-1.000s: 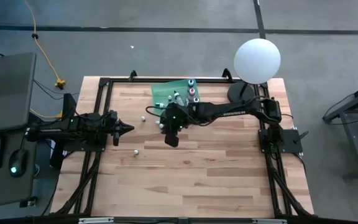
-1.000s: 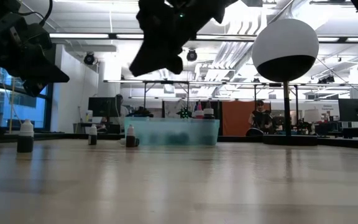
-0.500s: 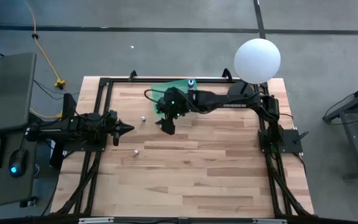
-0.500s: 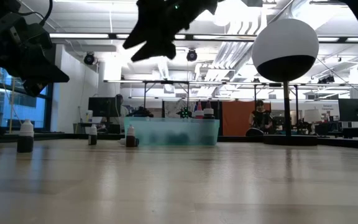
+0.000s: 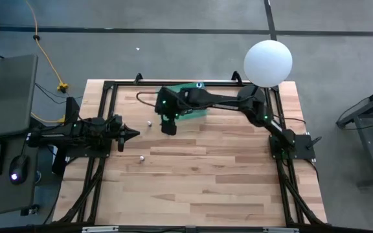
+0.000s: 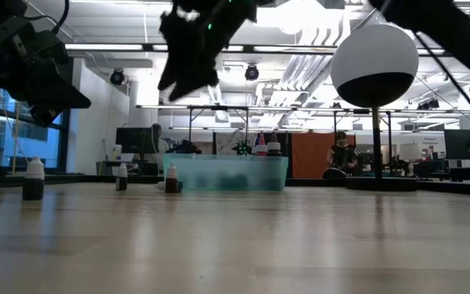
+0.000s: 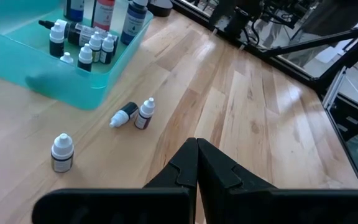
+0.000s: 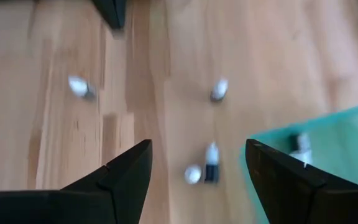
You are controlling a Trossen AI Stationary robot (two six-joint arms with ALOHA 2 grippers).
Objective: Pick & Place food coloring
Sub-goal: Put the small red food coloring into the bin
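Observation:
Several small white-capped food coloring bottles stand in the green tray (image 7: 73, 81) at the table's far side. One bottle stands (image 8: 211, 165) and one lies (image 8: 192, 174) on the wood beside the tray's corner. Two more bottles (image 5: 149, 123) (image 5: 141, 157) stand farther left. My right gripper (image 8: 197, 144) hangs open above the pair, with nothing between its fingers. It also shows high up in the low view (image 6: 188, 57). My left gripper (image 7: 196, 146) is shut and empty, held level above the table's left side (image 5: 133, 134).
A large white globe lamp (image 5: 268, 63) stands at the far right corner. A black frame (image 5: 109, 87) runs along the table's edges. My right arm (image 5: 225, 100) reaches over the tray and hides most of it from above. Bare wood (image 5: 199, 181) covers the table's near half.
My right gripper has swung from the table's middle toward the far and left edges. It now hangs beside the tray's left corner. The bottles on the wood and my left arm have stayed where they were.

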